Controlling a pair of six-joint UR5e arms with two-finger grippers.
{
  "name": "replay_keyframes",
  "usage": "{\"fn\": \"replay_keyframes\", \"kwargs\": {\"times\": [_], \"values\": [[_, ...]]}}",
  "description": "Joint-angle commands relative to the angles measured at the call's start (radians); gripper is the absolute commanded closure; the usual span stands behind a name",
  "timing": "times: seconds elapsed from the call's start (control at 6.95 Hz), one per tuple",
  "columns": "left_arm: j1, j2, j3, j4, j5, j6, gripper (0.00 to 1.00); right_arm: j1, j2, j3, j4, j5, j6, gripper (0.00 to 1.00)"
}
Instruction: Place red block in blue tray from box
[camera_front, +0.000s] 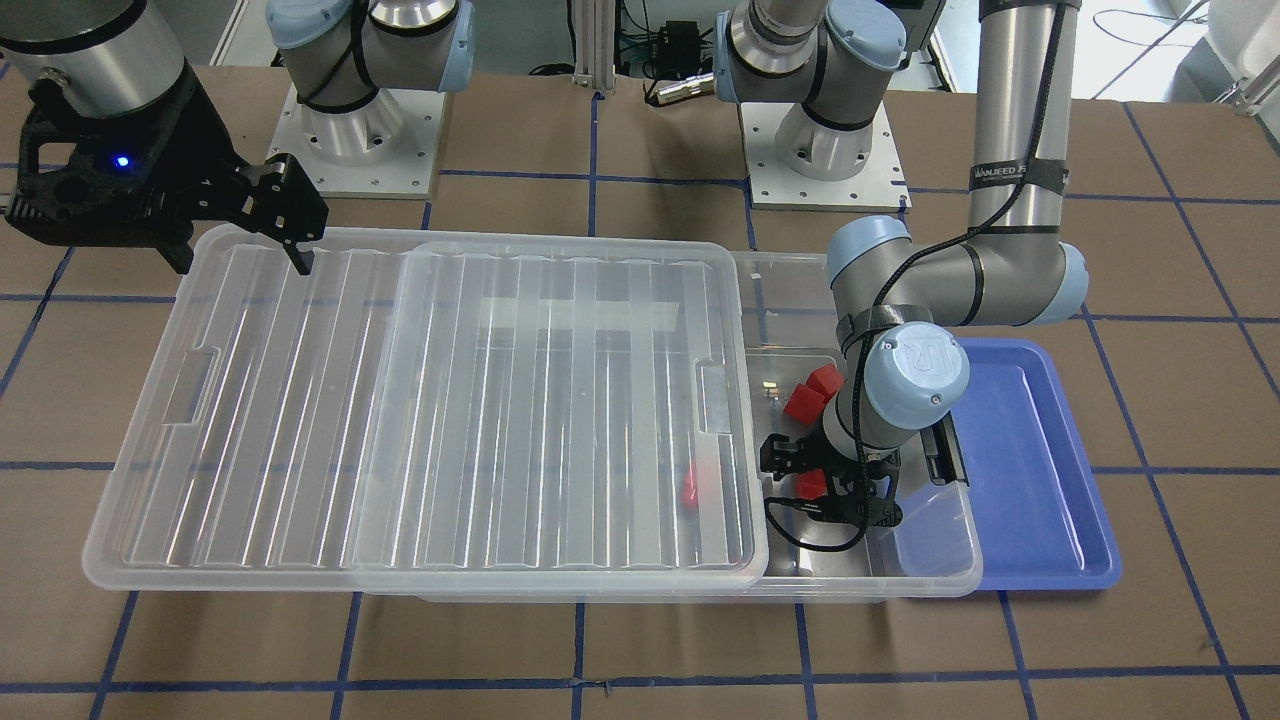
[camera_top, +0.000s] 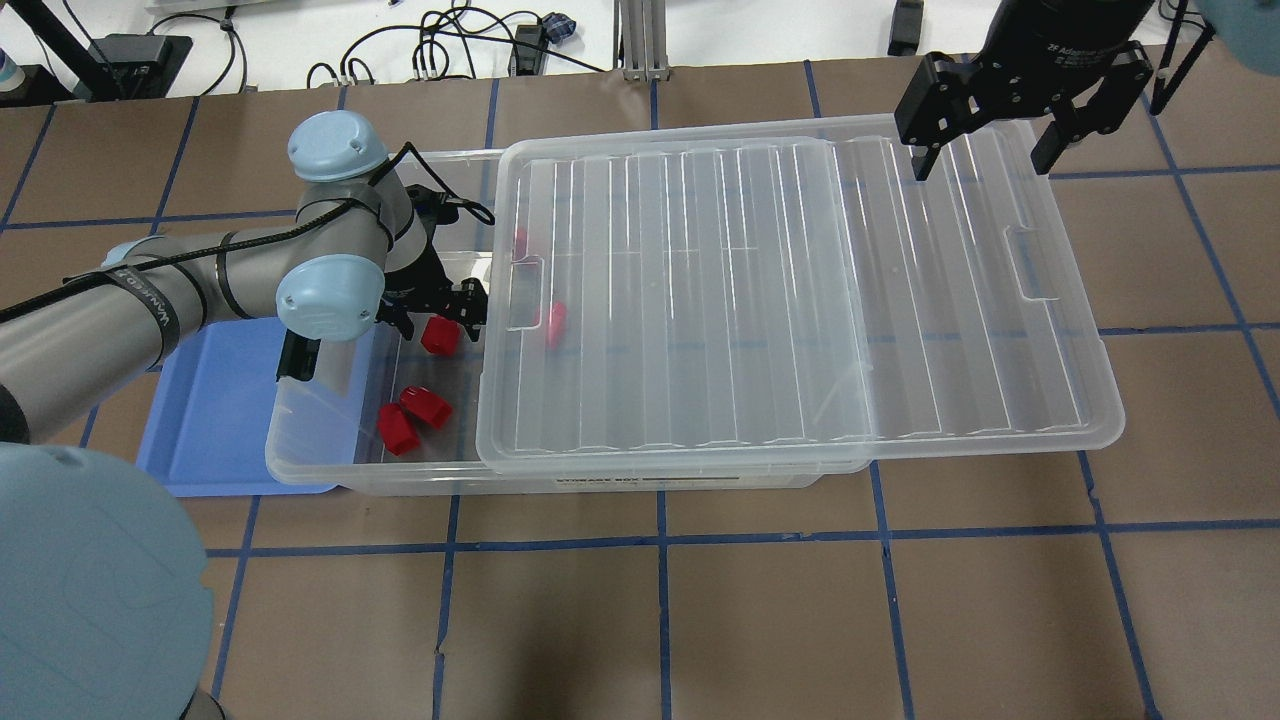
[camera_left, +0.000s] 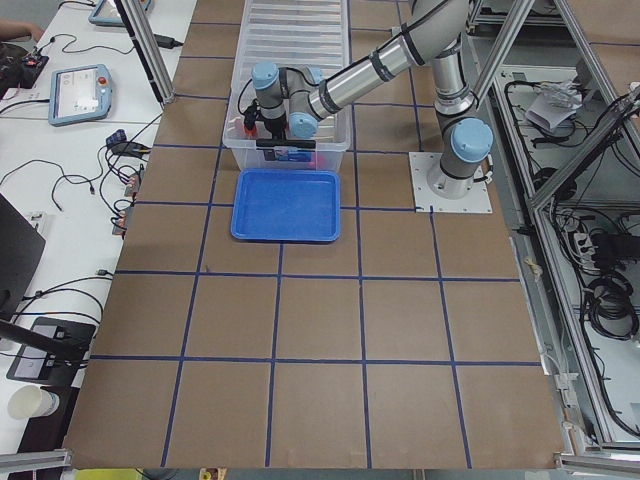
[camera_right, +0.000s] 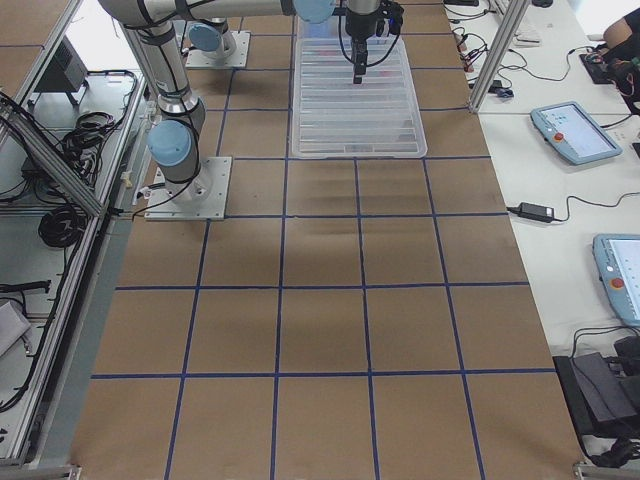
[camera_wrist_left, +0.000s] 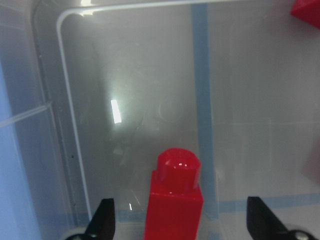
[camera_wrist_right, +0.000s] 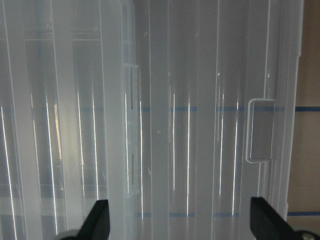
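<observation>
The box (camera_top: 600, 480) is a clear bin whose ribbed lid (camera_top: 800, 300) is slid aside, so its left end is uncovered. My left gripper (camera_top: 435, 318) is down inside that end and open. A red block (camera_top: 440, 338) stands upright between its fingers; in the left wrist view the block (camera_wrist_left: 175, 200) sits midway between the two spread fingertips (camera_wrist_left: 105, 220), touching neither. Two more red blocks (camera_top: 412, 418) lie nearer the arm bases. The blue tray (camera_top: 215, 420) lies beside the box's left end. My right gripper (camera_top: 983, 165) hangs open and empty above the lid's far right end.
Two more red blocks (camera_top: 553, 323) show faintly under the lid. A black latch (camera_top: 290, 358) sits on the box's end wall next to the tray. The lid (camera_front: 450, 400) overhangs the box on my right side. The arm bases (camera_front: 350, 130) stand off one long side of the box.
</observation>
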Motion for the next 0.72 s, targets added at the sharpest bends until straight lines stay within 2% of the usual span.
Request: {"fn": "replay_keyframes", "kwargs": {"times": [0.0, 0.29, 0.58], "values": [[-0.001, 0.001, -0.001, 0.004, 0.001, -0.012, 0.69, 0.000, -0.001, 0.000, 0.001, 0.000, 0.000, 0.00], [-0.001, 0.026, 0.004, -0.001, 0.004, -0.014, 0.73, 0.000, -0.001, 0.000, -0.001, 0.000, 0.000, 0.00], [-0.002, 0.037, 0.019, -0.012, 0.002, -0.074, 0.73, 0.000, -0.001, 0.002, 0.001, 0.000, 0.000, 0.00]]}}
